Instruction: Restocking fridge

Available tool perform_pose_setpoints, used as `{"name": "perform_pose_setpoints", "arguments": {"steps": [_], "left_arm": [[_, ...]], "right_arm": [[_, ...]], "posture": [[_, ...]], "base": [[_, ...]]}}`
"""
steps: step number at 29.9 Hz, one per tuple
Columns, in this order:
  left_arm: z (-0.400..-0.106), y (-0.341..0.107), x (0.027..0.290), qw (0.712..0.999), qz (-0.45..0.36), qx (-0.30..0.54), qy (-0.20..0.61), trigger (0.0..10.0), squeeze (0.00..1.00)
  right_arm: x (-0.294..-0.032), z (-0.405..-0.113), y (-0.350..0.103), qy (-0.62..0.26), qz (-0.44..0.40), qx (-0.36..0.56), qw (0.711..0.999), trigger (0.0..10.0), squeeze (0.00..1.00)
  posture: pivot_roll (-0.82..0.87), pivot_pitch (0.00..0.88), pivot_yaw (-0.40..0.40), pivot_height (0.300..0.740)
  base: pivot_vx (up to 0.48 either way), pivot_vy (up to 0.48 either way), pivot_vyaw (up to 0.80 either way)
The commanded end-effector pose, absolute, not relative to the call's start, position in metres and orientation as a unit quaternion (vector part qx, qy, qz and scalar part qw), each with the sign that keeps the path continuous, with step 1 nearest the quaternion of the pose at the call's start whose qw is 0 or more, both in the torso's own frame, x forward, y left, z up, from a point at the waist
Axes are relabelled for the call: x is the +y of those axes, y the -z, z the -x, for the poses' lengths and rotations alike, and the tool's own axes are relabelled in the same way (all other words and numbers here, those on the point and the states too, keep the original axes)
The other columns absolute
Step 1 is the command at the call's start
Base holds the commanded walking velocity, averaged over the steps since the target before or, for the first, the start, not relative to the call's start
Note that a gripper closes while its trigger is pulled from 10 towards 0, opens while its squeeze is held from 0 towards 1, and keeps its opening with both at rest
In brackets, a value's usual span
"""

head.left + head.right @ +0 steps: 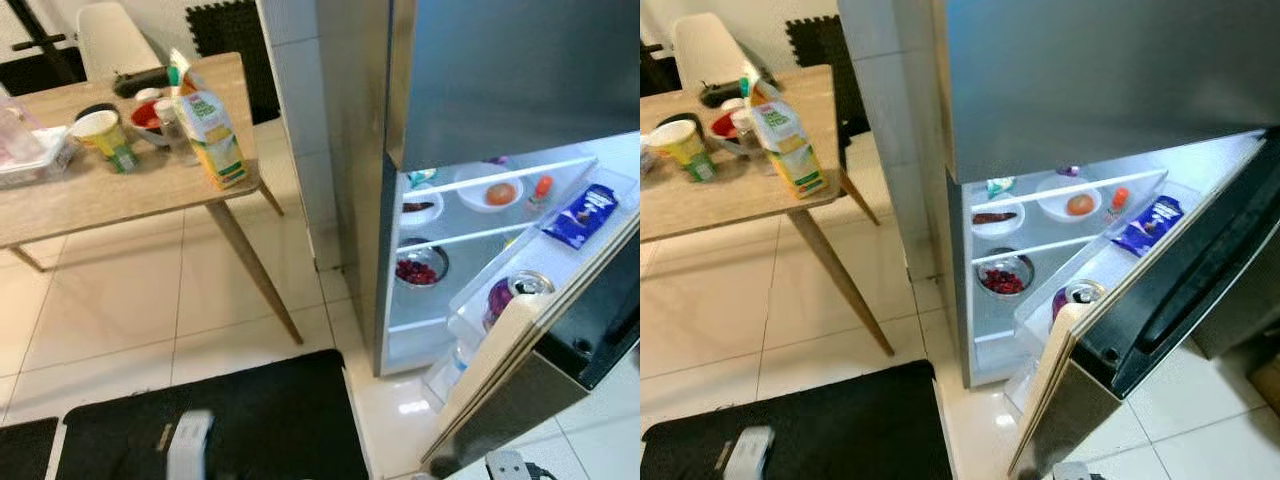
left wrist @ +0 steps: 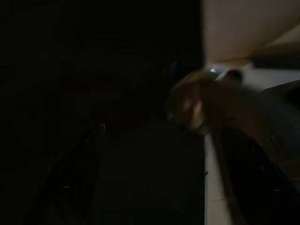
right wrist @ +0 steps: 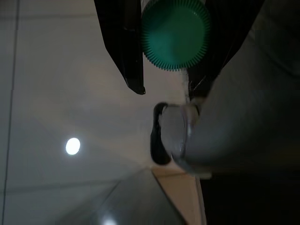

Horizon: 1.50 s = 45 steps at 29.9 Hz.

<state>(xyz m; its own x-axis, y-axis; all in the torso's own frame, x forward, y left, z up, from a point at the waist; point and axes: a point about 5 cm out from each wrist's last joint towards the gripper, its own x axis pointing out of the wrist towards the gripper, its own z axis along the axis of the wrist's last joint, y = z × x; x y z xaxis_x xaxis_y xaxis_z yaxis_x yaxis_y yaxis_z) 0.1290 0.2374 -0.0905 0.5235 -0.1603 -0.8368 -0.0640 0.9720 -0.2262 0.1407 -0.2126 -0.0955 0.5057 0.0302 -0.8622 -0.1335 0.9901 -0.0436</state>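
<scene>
on the left, the wooden bench (image 1: 120, 190) was far from emptied: a juice carton (image 1: 212, 135) stood near its front corner, with a yellow cup (image 1: 100, 130), a red bowl (image 1: 148, 117), a small clear bottle (image 1: 172, 128) and a clear plastic tub (image 1: 25, 150) behind and beside it. so, as a judgement, most of the restocking was left to do.

the left hand (image 2: 154, 178) hung low in the shade; its wrist view was too dark to tell whether the fingers were open or closed.

to the right, the fridge (image 1: 1060, 90) had its lower door (image 1: 1160, 290) swung wide. inside, a white bowl with an orange fruit (image 1: 1078, 205) sat on the upper shelf, a bowl of red berries (image 1: 1004, 277) on the shelf below, and a blue packet (image 1: 1148, 224) and a can (image 1: 1078, 296) in the door rack.

the right hand (image 3: 166, 89) was down by the floor near the door's foot, its 2 black fingers clamped on a green-capped bottle (image 3: 175, 33). that item was picked but not yet shelved; the fridge looked ready to receive it.
</scene>
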Motion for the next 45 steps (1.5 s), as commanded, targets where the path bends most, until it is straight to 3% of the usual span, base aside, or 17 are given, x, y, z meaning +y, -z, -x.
{"name": "perform_pose_setpoints", "arguments": {"steps": [1, 15, 45], "left_arm": [[-0.123, 0.092, 0.243, 0.863, 0.118, 0.49, -0.012, 10.0, 0.0], [-0.151, 0.087, 0.229, 0.88, 0.128, 0.455, -0.033, 10.0, 0.0], [-0.141, 0.095, 0.219, 0.867, 0.136, 0.475, -0.072, 10.0, 0.0]], "right_arm": [[-0.201, -0.139, 0.098, -0.078, 0.053, 0.503, 0.859, 10.0, 0.0], [-0.193, -0.141, 0.099, -0.108, 0.074, 0.51, 0.85, 10.0, 0.0], [-0.199, -0.147, 0.096, -0.135, 0.111, 0.516, 0.839, 10.0, 0.0]], "posture": [[-0.14, 0.096, 0.077, 0.74], [-0.12, 0.047, 0.062, 0.74], [-0.1, 0.0, 0.005, 0.74]], "base": [[0.0, 0.0, 0.0], [0.0, 0.0, 0.0], [0.0, 0.0, 0.0]]}}
